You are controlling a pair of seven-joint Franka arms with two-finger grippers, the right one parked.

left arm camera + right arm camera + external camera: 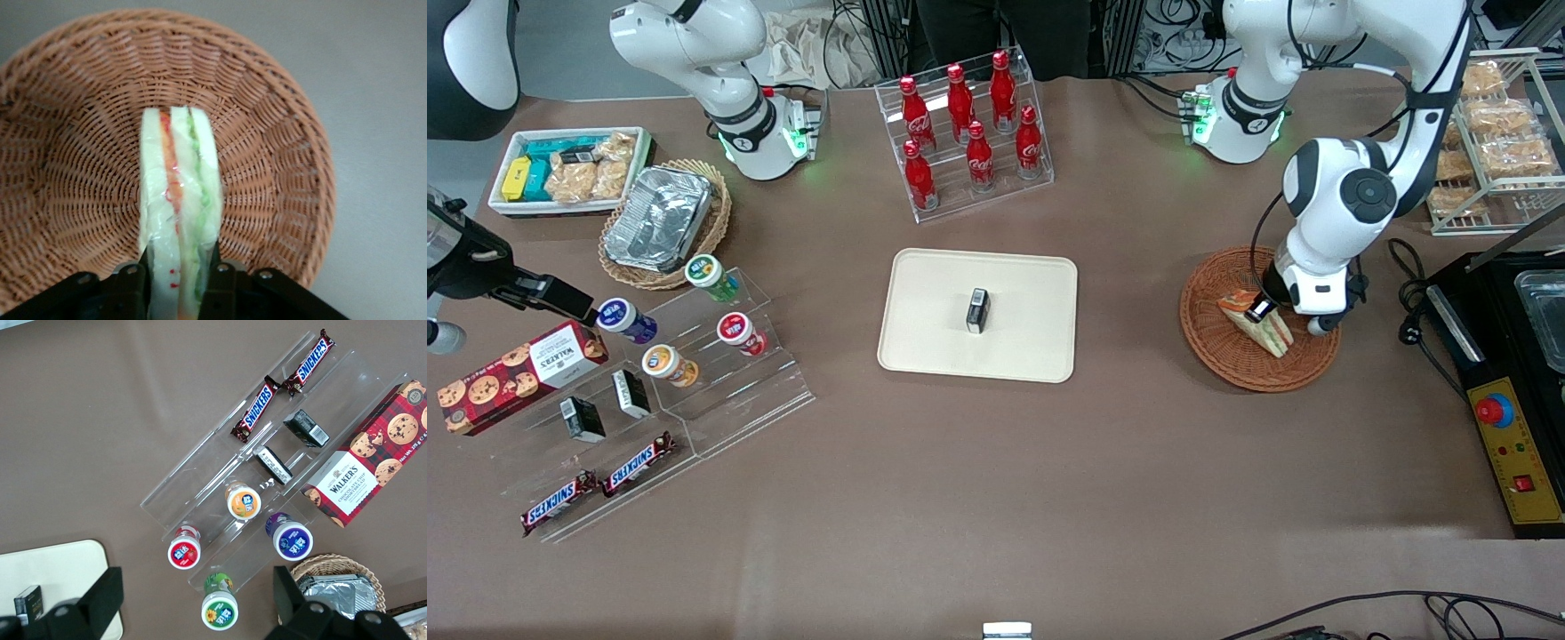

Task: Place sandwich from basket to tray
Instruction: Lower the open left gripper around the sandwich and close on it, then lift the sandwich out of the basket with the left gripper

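Wicker first, pale tan: spotted a lighter basket [627,267] toward the parked arm's end of the table, with a crinkled foil container [660,218] in it. Saw a white bin [569,133] of snacks just beside it, farther from the front camera. Found a clear stepped stand [729,391] nearer the camera, carrying 4 lidded cups, with 2 Snickers bars [596,487] on its lowest step and a red tartan cookie box [516,373] at its end.

Moved along to mid-table: counted 6 red cola bottles in an acrylic rack [969,124]. Found the tray [925,302] nearer the camera than that rack, flat, cream, with 1 small dark box [978,311] standing on it.

Reached the working arm's end: caught the basket [1218,347] [280,133], reddish-brown, well apart from the tray. Saw the sandwich [1267,331] [177,180] inside it, filling edge turned up toward the wrist camera. Caught the gripper [1263,309] [175,270] down in the basket, clenched on the sandwich, fingers [133,280] pressed to both bread faces. Could not tell whether the wedge touched the weave.
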